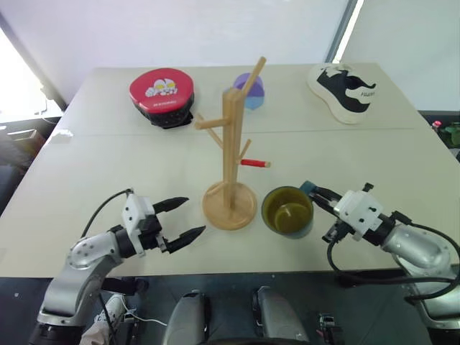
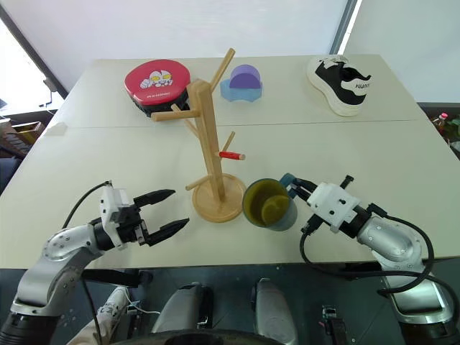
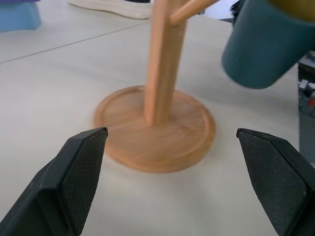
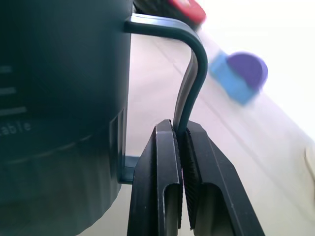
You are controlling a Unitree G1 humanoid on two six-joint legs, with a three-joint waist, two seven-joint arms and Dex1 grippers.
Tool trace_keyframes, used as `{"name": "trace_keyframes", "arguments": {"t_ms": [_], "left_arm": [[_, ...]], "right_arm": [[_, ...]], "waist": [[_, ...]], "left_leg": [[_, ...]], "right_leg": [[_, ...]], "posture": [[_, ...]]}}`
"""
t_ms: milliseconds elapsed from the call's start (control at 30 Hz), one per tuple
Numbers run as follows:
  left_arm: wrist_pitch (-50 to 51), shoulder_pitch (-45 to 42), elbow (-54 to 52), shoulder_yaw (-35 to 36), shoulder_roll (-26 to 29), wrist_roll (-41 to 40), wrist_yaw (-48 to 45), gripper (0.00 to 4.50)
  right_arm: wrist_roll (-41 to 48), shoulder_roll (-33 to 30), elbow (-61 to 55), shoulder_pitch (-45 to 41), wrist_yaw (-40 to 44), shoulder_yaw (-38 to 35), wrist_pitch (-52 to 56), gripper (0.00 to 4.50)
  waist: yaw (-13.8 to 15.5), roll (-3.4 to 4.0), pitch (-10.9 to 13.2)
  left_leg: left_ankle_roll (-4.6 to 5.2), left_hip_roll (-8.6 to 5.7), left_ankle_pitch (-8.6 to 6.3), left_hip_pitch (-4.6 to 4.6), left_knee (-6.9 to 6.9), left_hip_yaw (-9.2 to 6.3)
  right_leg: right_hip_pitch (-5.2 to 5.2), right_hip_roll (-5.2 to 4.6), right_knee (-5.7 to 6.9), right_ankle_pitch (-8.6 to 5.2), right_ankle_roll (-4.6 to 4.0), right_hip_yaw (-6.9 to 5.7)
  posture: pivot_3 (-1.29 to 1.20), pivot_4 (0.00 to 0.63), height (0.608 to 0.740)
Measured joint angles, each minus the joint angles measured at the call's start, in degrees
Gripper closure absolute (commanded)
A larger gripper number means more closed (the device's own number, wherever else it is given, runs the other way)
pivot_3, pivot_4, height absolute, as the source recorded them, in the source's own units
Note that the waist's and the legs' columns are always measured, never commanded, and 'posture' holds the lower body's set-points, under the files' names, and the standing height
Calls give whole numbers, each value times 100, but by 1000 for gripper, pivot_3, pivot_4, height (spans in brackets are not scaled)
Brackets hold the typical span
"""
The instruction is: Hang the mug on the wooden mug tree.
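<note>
The right gripper [image 4: 181, 147] is pinching the handle of the mug [image 1: 287, 212], carrying it just beside the tree [image 1: 231, 154]; the pegs are lying up and leftward of it. The left gripper [image 1: 181, 218] is hovering open nearby.
</note>
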Motion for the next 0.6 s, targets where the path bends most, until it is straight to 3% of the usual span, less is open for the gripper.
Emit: {"name": "trace_keyframes", "arguments": {"t_ms": [133,600], "left_arm": [[20,-280,215,190,309,-143,-329,0],[642,-707,-83,281,561,-685,-568,0]], "right_arm": [[199,-286,-538,-792,117,-31,600,4456],[492,-695,-1245,-1866,513,202,1725,4456]], "waist": [[-3,0,1],[-12,-2,2]], "left_leg": [[0,0,-1,-4,-4,-3],[3,-5,-4,-10,-10,-5]], "right_leg": [[-5,-14,-1,0,-1,-5],[-10,-32,-5,0,-1,-8]], "posture": [[0,150,735],[0,150,735]]}}
